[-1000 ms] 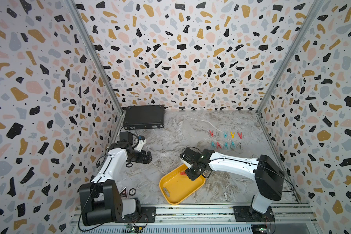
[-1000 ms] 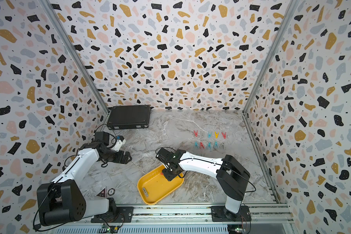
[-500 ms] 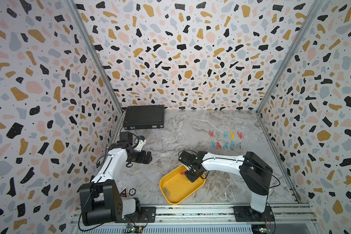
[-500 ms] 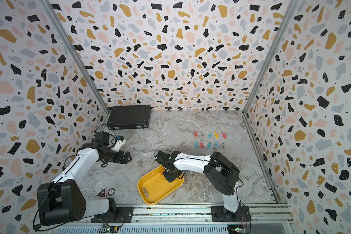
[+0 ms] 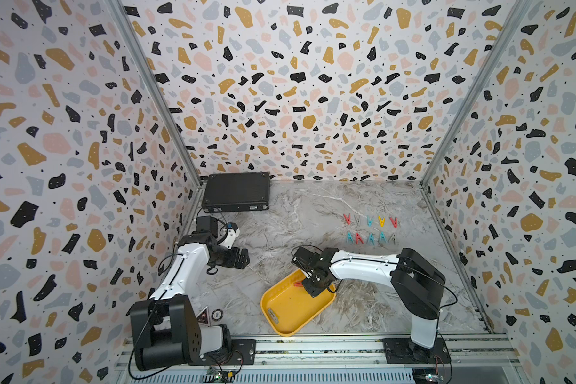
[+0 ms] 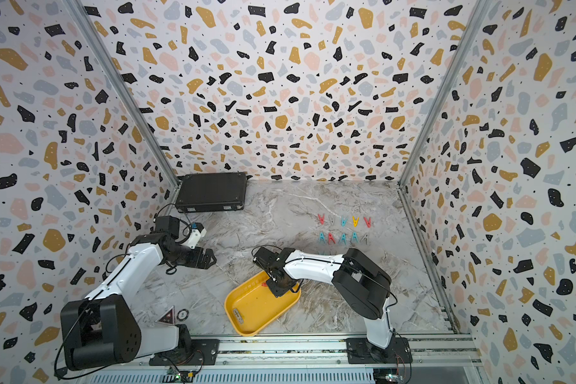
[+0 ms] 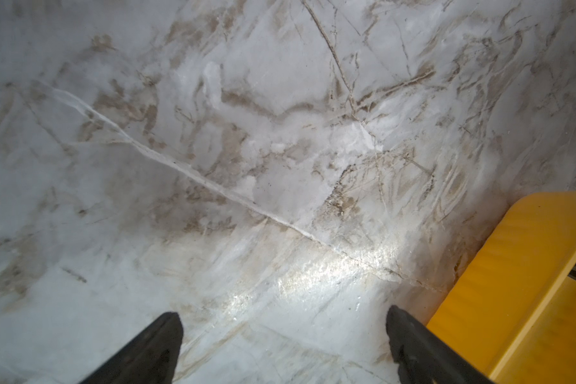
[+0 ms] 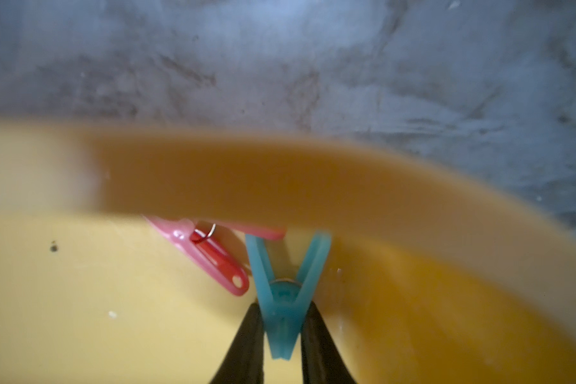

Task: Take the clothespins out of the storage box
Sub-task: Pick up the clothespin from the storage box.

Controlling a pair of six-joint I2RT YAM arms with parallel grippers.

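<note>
The yellow storage box [image 5: 290, 309] [image 6: 256, 309] lies near the table's front edge. My right gripper [image 5: 315, 286] [image 6: 280, 286] reaches down into its far corner. In the right wrist view this gripper [image 8: 281, 319] is shut on a teal clothespin [image 8: 281, 299], which stands against the box wall [image 8: 246, 176]. A red clothespin [image 8: 213, 259] [image 5: 298, 284] lies beside it on the box floor. Several more clothespins [image 5: 381, 221] lie in two rows on the marble at the back right. My left gripper [image 5: 243, 259] [image 7: 283, 325] hangs open over bare marble, left of the box [image 7: 519, 282].
A flat black case [image 5: 236, 192] sits in the back left corner. Two small stickers [image 5: 203, 316] lie near the left arm's base. Patterned walls close in the table on three sides.
My right gripper has narrowed its jaws onto the teal clothespin in the box corner. The left arm has not moved.
</note>
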